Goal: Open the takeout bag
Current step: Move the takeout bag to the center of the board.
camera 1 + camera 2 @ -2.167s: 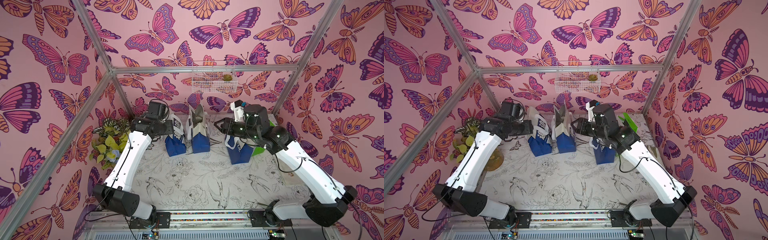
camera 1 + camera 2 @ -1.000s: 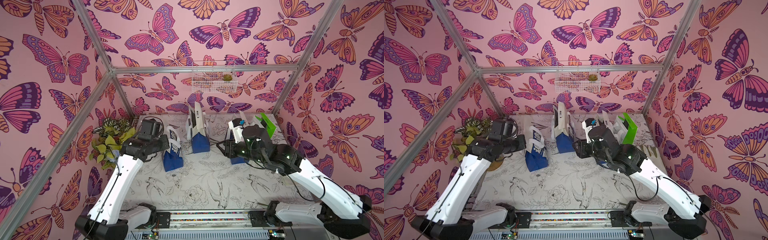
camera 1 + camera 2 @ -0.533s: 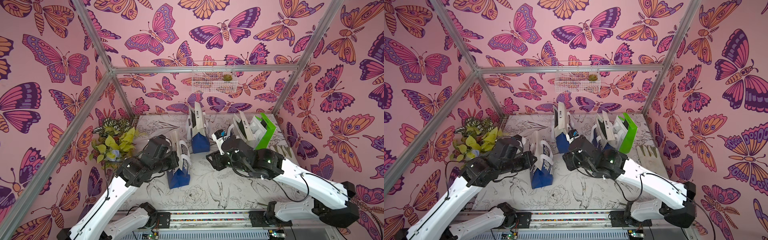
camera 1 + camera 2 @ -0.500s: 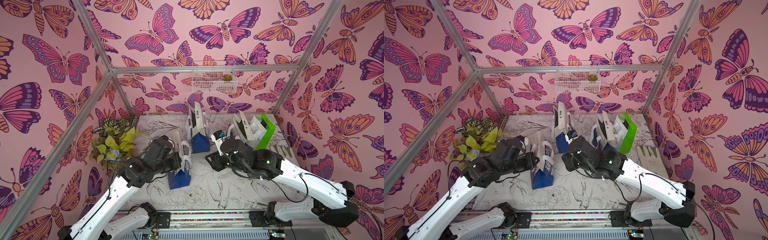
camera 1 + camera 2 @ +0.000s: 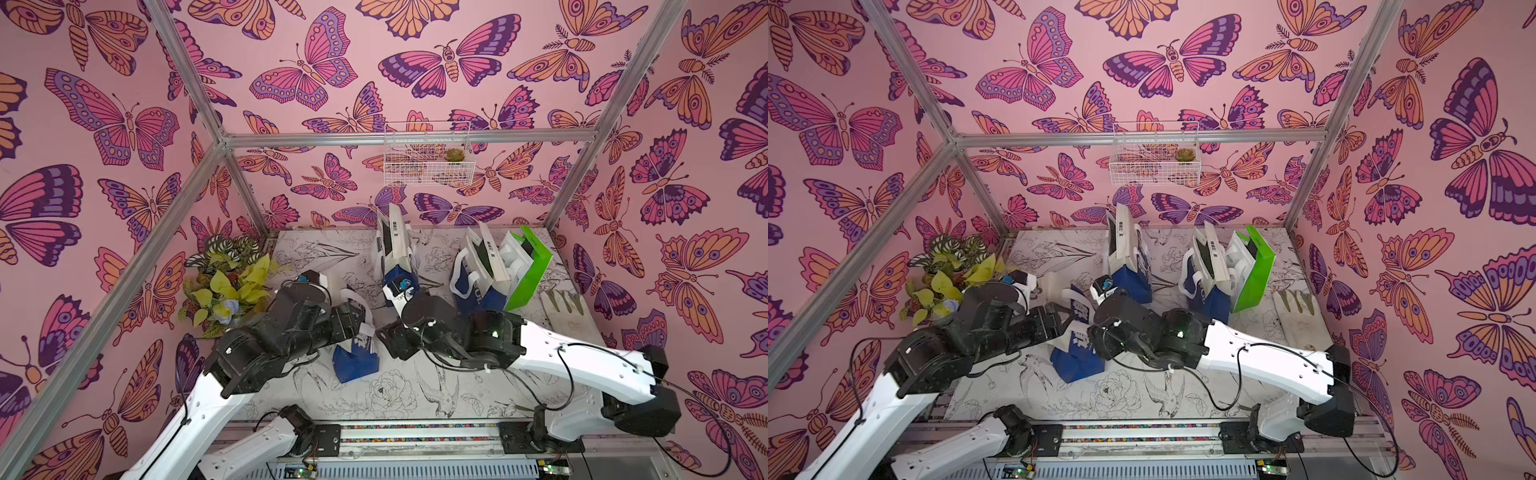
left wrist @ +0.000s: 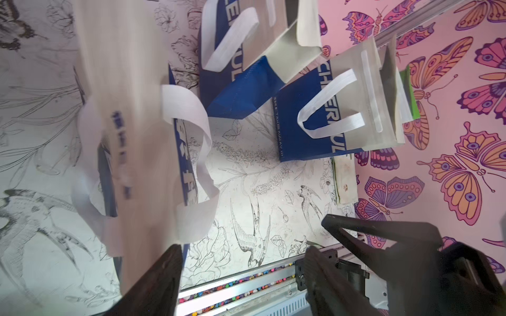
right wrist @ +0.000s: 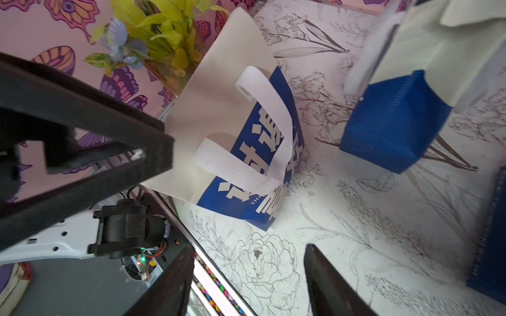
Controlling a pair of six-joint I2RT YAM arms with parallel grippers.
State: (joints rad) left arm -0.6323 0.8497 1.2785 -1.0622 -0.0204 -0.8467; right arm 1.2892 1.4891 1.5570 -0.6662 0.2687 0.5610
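Observation:
The takeout bag (image 5: pixel 355 359), blue below and white above with white loop handles, stands front-centre on the table in both top views (image 5: pixel 1077 359). My left gripper (image 5: pixel 365 322) is at its white top from the left side. In the left wrist view that gripper (image 6: pixel 243 276) is open, and the blurred bag (image 6: pixel 131 136) lies beside one finger (image 6: pixel 164 273), not between the two. My right gripper (image 5: pixel 384 338) hovers just right of the bag. It is open (image 7: pixel 246 281) with only table between its fingers, and the bag (image 7: pixel 232 136) stands ahead of it.
Two more blue-and-white bags (image 5: pixel 395 257) (image 5: pixel 478 278) and a green bag (image 5: pixel 530 270) stand at the back. A flat cream cloth lies at the right and a leafy plant (image 5: pixel 228 286) at the left. A wire basket (image 5: pixel 428 153) hangs on the back wall.
Both arms came forward, and the bag travelled with the left gripper from the back row to front-centre. The left gripper went from shut to open, off the bag's top. The right gripper widened.

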